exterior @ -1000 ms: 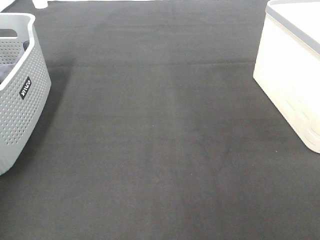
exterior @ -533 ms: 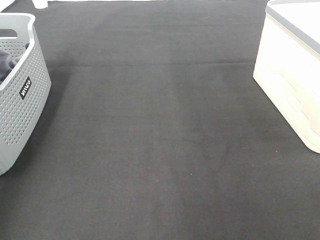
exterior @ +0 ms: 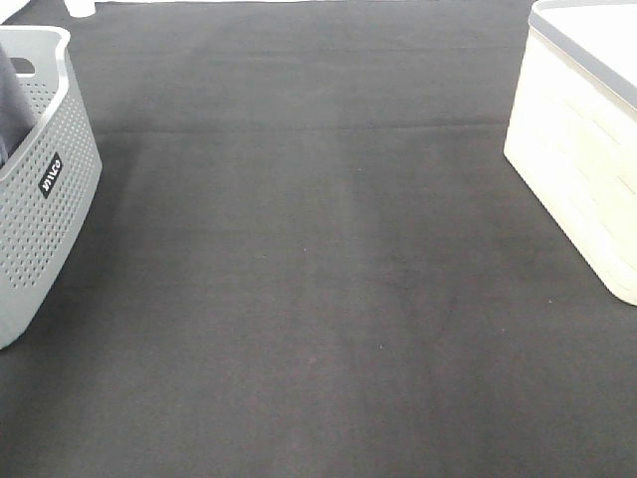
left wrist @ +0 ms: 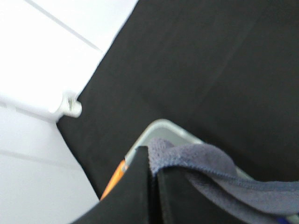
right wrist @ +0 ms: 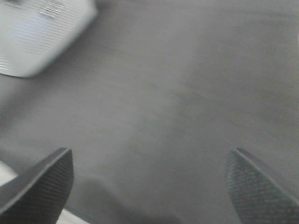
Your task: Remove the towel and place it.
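The grey-lavender towel (exterior: 12, 110) rises out of the grey perforated basket (exterior: 45, 209) at the far left edge of the high view. The left wrist view shows my left gripper (left wrist: 153, 163) shut on the towel's hemmed edge (left wrist: 205, 165), above the basket rim (left wrist: 161, 127). Neither arm shows in the high view. My right gripper (right wrist: 149, 179) is open and empty over the dark mat, its two fingertips (right wrist: 44, 179) wide apart.
A dark mat (exterior: 318, 279) covers the table. A white bin with a grey rim (exterior: 587, 129) stands at the right edge. The right wrist view shows a white ribbed container (right wrist: 37, 32). A small white object (exterior: 80, 7) sits at the far left back.
The towel has risen in the basket, from low inside it to standing up above the rim at the left edge.
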